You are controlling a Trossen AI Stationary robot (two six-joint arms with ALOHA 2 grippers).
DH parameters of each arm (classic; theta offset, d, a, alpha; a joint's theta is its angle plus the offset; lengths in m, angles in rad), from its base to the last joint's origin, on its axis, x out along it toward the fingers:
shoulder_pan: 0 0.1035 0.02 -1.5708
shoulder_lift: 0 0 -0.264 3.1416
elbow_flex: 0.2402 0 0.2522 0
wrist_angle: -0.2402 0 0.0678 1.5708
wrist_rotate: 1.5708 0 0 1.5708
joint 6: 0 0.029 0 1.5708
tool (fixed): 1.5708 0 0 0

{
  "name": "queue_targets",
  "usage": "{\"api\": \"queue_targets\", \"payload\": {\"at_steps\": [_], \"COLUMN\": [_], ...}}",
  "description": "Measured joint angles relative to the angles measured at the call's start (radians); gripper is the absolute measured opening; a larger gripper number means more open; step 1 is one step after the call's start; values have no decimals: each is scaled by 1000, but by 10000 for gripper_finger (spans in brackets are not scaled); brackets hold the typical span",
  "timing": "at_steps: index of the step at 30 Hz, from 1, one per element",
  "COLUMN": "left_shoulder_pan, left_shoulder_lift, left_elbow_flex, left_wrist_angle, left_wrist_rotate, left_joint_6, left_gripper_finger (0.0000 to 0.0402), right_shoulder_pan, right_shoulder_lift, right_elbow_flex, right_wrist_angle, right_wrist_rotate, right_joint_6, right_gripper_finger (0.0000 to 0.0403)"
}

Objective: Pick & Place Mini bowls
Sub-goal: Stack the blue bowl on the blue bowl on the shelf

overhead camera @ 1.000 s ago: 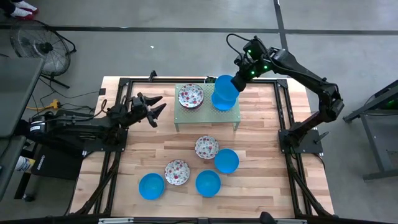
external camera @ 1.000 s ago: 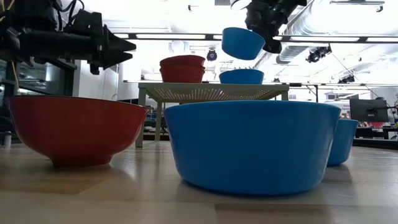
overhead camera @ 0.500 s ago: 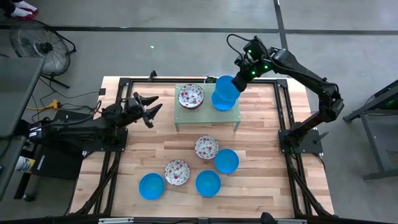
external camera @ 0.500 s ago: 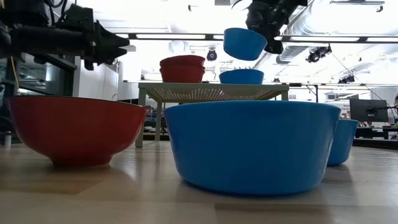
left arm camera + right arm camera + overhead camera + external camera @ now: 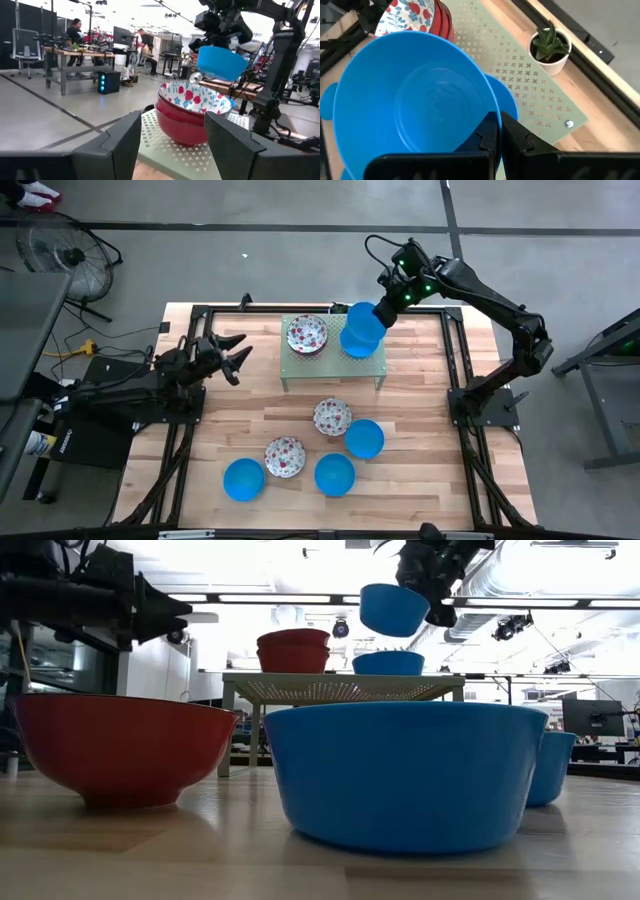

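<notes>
Left tool (image 5: 232, 353) withdrawn; right tool (image 5: 384, 310) pinches blue bowl (image 5: 361, 327) rim.

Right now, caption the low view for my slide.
Right claw holds a blue bowl above another blue bowl on the green stand.

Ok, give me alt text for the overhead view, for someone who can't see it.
Seen from above, the right gripper holds a blue mini bowl over the green stand, where a floral bowl already sits. The left gripper, open and empty, hangs left of the stand. Five more bowls, three blue and two floral, lie on the wooden table.
</notes>
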Motion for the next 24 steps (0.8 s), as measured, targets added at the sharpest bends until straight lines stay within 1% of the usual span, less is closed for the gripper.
{"api": "queue_targets", "payload": {"at_steps": [7, 12, 16, 21, 24], "left_shoulder_pan": [0, 0, 0, 0, 0], "left_shoulder_lift": [-2, -2, -2, -2, -2], "left_elbow_flex": [0, 0, 0, 0, 0], "left_wrist_angle": [-21, -21, -21, -21, -21], "left_wrist_rotate": [11, 16, 21, 30, 29], "left_joint_6": [-10, -11, -16, -29, -29], "left_gripper_finger": [213, 213, 213, 213, 213], "right_shoulder_pan": [5, 14, 14, 13, 13], "right_shoulder_lift": [0, 0, 0, 0, 0], "right_elbow_flex": [0, -17, -42, -68, -69], "right_wrist_angle": [-16, -36, -31, -12, -10], "right_wrist_rotate": [-50, -20, -17, 18, 22], "right_joint_6": [51, 50, 47, 43, 38], "right_gripper_finger": [0, 0, 0, 0, 0]}}
